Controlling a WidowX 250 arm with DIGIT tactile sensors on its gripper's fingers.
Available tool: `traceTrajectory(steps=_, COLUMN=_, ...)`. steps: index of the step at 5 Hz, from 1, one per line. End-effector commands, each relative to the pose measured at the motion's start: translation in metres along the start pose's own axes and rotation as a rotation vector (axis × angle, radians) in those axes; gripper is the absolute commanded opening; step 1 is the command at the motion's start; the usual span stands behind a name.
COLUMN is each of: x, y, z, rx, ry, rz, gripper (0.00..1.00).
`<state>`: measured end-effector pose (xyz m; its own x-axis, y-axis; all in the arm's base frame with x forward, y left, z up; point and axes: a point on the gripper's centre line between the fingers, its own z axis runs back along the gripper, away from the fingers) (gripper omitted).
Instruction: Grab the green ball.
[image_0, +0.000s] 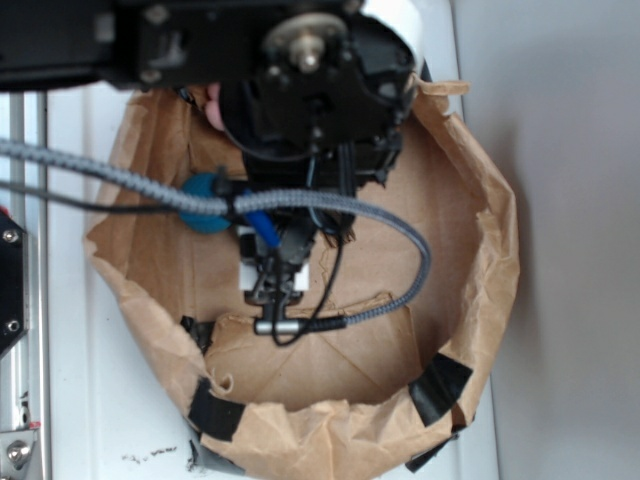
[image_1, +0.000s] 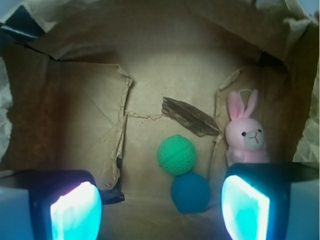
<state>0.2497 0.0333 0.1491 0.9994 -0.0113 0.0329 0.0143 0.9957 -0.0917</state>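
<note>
While the crumpled brown paper bag lines the whole wrist frame, the small mint-green dimpled ball lies at centre, touching a teal-blue ball below it; a pink plush rabbit sits right. The gripper hangs open, empty, its pads at the lower corners.

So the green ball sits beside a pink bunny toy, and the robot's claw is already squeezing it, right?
Not quite. In the wrist view the gripper is open and holds nothing; the green ball lies free on the paper, touching the blue ball. The pink bunny is beside them, as you said.
</note>
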Motion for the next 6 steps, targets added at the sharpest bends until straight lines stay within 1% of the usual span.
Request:
traceTrajectory(steps=1, x=0.006, y=-0.003, z=0.014, rx=0.011, ry=-0.057, rz=-0.011, gripper=1.0)
traceTrajectory(steps=3, x=0.006, y=-0.003, z=0.014, rx=0.011, ry=-0.057, rz=-0.011, gripper=1.0)
traceTrajectory(steps=4, x=0.008, y=0.0, z=-0.007, rx=-0.006, ry=-0.044, rz=-0.036, gripper=1.0)
traceTrajectory(steps=5, x=0.005, y=0.001, z=-0.024, rx=-0.005, ry=-0.049, rz=-0.057, gripper=1.0)
traceTrajectory(steps=6, x=0.004, y=0.003, z=-0.038, rx=-0.003, ry=-0.043, rz=-0.057, gripper=1.0)
